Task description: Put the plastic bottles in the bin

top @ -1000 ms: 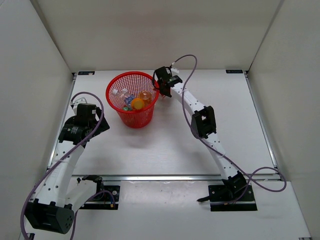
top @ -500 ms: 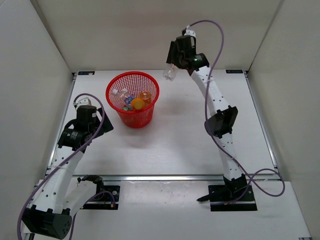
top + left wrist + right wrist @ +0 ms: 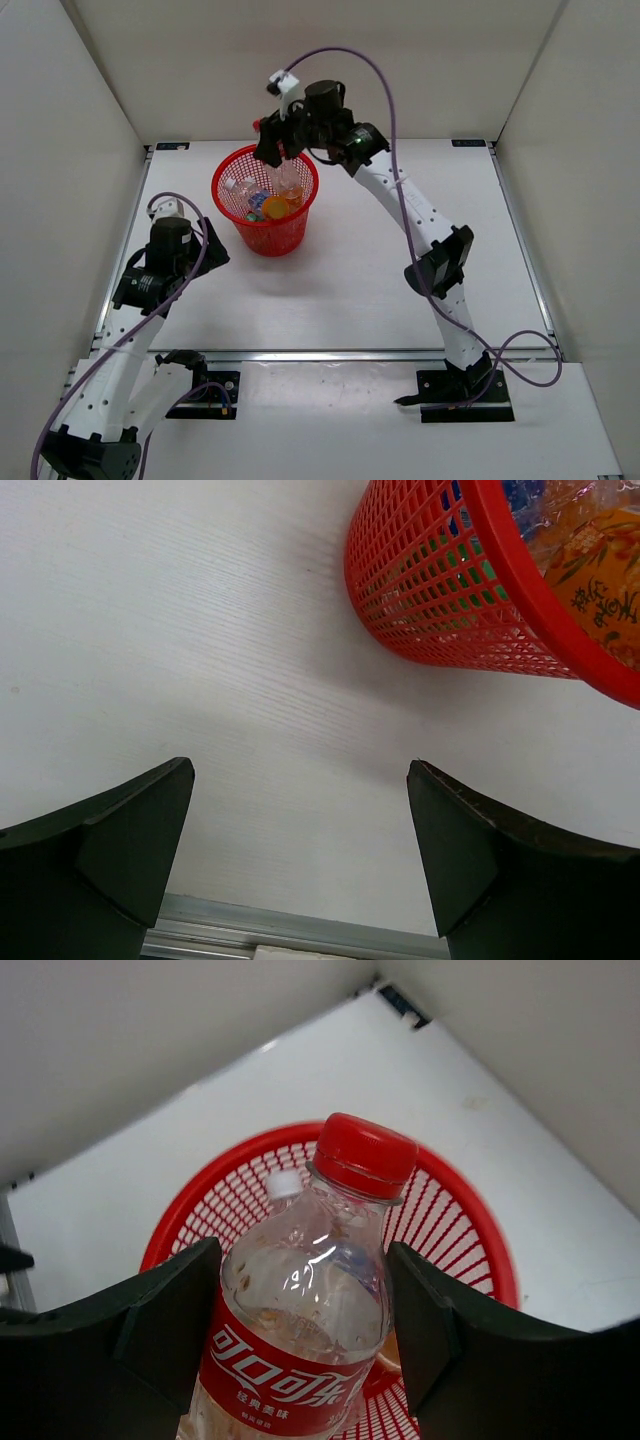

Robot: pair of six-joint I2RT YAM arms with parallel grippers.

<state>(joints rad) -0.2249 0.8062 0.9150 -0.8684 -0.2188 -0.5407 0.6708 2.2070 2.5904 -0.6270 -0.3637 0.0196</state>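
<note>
My right gripper [image 3: 305, 1332] is shut on a clear plastic bottle [image 3: 298, 1310] with a red cap and a red label, held in the air over the bin [image 3: 482, 1232]. From the top view its red cap [image 3: 258, 124] sticks out to the left of the right gripper [image 3: 278, 142], above the far rim of the round red mesh bin [image 3: 228, 168]. Several bottles lie inside the bin, among them an orange one [image 3: 275, 207] and a clear one [image 3: 244, 186]. The left gripper [image 3: 300, 820] is open and empty, low over the table left of the bin [image 3: 430, 600].
White walls enclose the table on three sides. A metal rail [image 3: 300, 928] runs along the table's edge just below the left fingers. The right arm's purple cable [image 3: 345, 55] loops high above the bin.
The right arm has lifted the red-capped bottle from the table beside the bin and swung it left, over the bin. The left arm has shifted a little to the right.
</note>
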